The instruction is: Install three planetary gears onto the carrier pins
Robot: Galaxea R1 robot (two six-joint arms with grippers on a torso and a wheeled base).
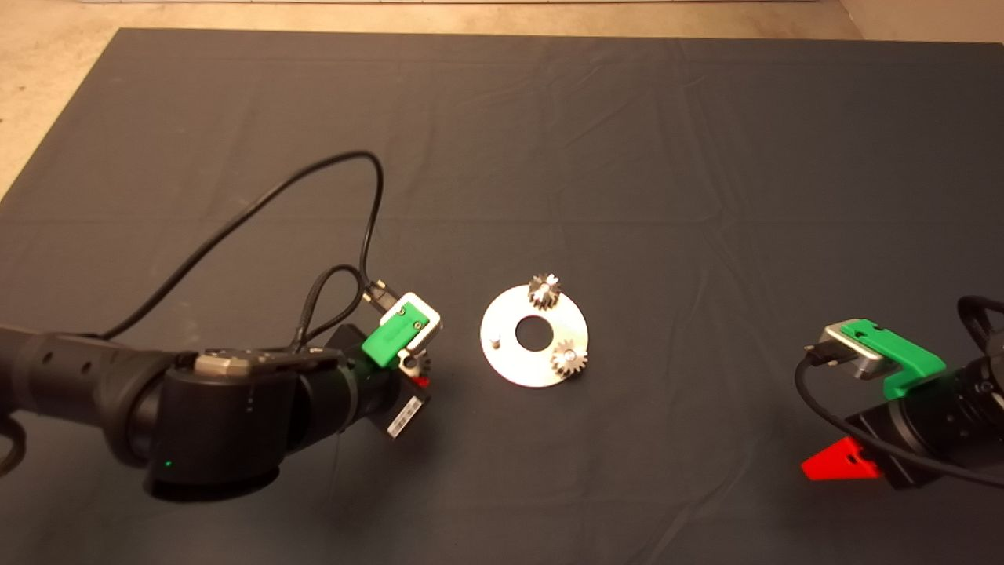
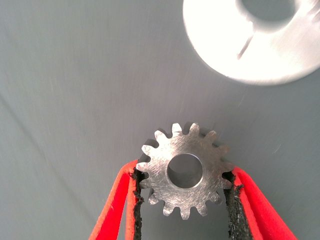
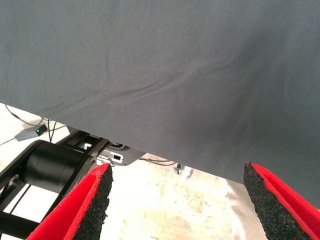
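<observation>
The round silver carrier plate (image 1: 518, 357) lies mid-mat with a large central hole. A dark steel gear (image 1: 543, 291) sits on its far pin and a bright silver gear (image 1: 569, 359) on its near right pin. The left pin (image 1: 495, 341) stands bare. My left gripper (image 1: 420, 370) is just left of the plate, shut on the third steel gear (image 2: 185, 170), which it holds by its toothed rim. The plate's edge (image 2: 220, 55) shows beyond the gear in the left wrist view. My right gripper (image 1: 839, 463) is parked at the lower right, open and empty.
The dark mat (image 1: 706, 157) covers the table, with bare floor (image 1: 47, 78) at the far left. A black cable (image 1: 259, 212) loops over the mat above the left arm. The right wrist view shows the mat's edge (image 3: 150, 145) and robot base parts (image 3: 55, 165) on the floor.
</observation>
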